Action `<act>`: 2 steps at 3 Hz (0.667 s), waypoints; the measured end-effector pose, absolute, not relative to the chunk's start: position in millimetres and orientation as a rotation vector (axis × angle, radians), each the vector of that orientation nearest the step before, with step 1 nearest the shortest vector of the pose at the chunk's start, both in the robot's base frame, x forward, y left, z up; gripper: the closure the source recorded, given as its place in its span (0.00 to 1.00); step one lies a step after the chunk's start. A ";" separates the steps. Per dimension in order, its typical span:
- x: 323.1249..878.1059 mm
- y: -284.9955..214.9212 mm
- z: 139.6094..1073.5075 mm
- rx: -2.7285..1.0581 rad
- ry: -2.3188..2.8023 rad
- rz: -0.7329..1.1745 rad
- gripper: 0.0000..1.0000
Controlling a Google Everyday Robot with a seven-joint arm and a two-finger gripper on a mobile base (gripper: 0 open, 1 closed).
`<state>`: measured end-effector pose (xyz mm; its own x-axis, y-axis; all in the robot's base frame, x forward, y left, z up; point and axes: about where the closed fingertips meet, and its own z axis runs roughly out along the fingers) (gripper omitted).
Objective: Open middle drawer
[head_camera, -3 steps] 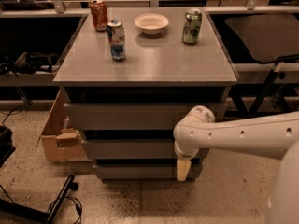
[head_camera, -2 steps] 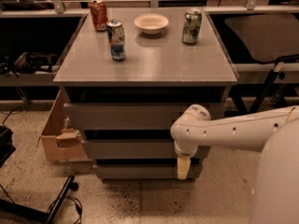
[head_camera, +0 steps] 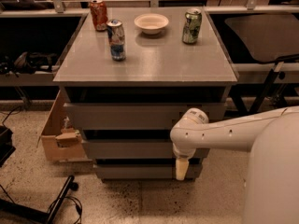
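The grey cabinet has three drawer fronts stacked under its top. The middle drawer (head_camera: pixel 126 149) is the second front, a plain flat grey panel, and it looks closed. My white arm reaches in from the right, and its wrist covers the right end of that front. The gripper (head_camera: pixel 181 170) hangs down from the wrist in front of the lowest drawer (head_camera: pixel 135 171), near its right end. Only one pale finger shape shows.
On the cabinet top (head_camera: pixel 154 59) stand a red can (head_camera: pixel 98 14), a blue can (head_camera: pixel 116 39), a white bowl (head_camera: pixel 151 23) and a green can (head_camera: pixel 192 26). An open cardboard box (head_camera: pixel 58 134) sits left of the cabinet. Cables and a black stand lie at the lower left.
The arm has shifted slightly left along the cabinet front. The drawers have not visibly moved.
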<state>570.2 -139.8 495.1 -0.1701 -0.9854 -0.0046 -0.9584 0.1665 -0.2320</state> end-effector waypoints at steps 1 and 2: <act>576.4 -141.1 484.4 -1.895 2.251 -0.281 0.00; 578.2 -141.1 483.4 -1.891 2.244 -0.287 0.00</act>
